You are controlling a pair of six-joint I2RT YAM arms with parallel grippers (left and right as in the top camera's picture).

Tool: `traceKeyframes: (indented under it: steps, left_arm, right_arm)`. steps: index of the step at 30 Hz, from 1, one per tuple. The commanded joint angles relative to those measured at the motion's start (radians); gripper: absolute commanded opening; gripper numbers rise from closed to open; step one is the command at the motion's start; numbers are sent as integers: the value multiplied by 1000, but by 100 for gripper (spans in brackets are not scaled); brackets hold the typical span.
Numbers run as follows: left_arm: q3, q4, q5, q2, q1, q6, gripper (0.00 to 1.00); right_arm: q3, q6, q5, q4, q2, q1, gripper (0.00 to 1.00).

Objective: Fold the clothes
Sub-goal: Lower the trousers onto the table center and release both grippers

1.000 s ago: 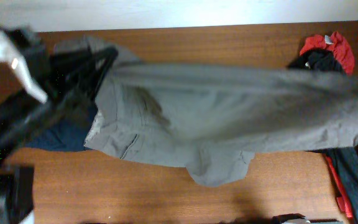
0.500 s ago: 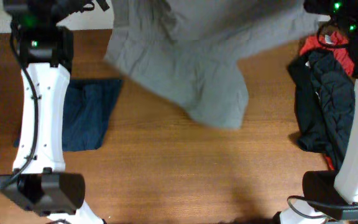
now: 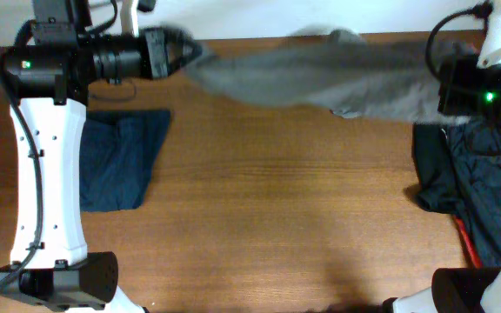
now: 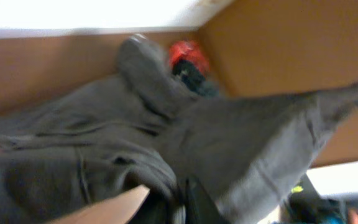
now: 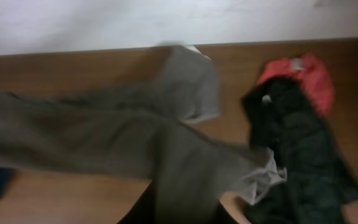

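Left gripper pinches one end of the grey shorts, stretched above the far edge of the table.
No fold shows yet; laying flat and all folding remain, I judge; both arms reach far, turned inward; right gripper meets the other end, its opening impossible to tell.

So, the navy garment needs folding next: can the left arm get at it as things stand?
Probably not yet. The navy garment lies uncovered right beside the left arm, but the left hand looks busy holding the grey shorts stretched across to the right hand.
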Motion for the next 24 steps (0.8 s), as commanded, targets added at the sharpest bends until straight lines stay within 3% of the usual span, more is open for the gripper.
traceKeyframes:
  steps: [1, 9, 11, 17, 20, 24]
  left_arm:
    - [10, -102, -195, -26, 0, 108, 13]
    - [10, -292, -283, -27, 3, 158, 17]
    - [10, -310, -302, -27, 3, 171, 19]
    - [6, -294, -405, -23, 0, 213, 46]
    - [-7, -298, -430, -9, -6, 230, 50]
    - [-69, -318, -456, 18, -27, 239, 53]
  right_arm:
    - [-80, -10, -161, -6, -5, 0, 24]
    - [-102, -10, -141, 32, 4, -3, 27]
    - [-101, -10, -100, 35, 3, -3, 32]
    - [-103, -9, -37, 30, 36, -3, 46]
    - [-103, -8, -36, 5, 87, -3, 58]
    - [-103, 24, -36, -6, 166, -6, 59]
